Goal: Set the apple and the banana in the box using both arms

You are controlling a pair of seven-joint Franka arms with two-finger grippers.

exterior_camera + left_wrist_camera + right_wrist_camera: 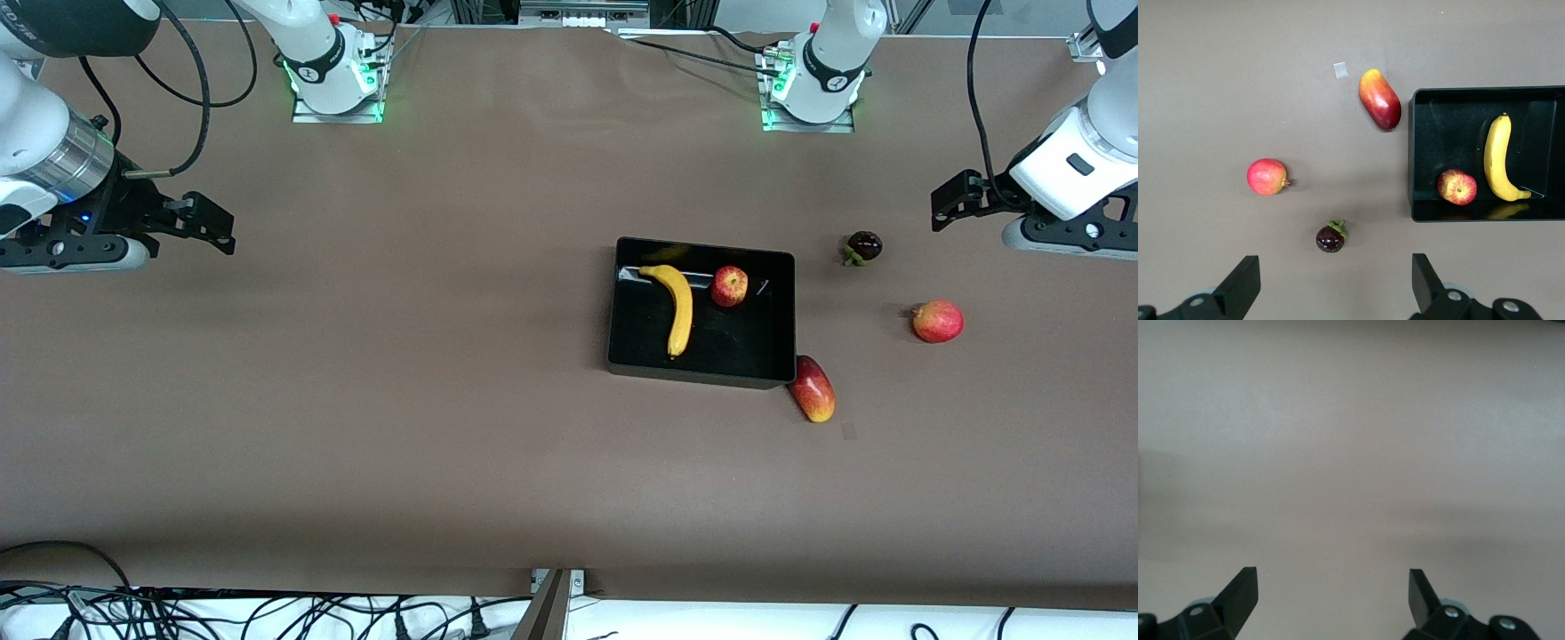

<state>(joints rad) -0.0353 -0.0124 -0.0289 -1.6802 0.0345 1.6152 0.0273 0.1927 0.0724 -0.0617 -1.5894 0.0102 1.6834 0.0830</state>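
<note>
Lying in black box (622, 302): yellow banana (680, 311), red-streaked apple (729, 286).

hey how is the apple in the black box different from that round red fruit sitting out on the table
The apple lies in the box beside the banana; the round red fruit lies on the bare table, toward the left arm's end. The apple has pale yellow streaks and a dimpled top; the round fruit looks smoother and pinker, with a small pointed nub. The apple lies farther from the front camera. Both are small, round and untouched by either gripper.
</note>
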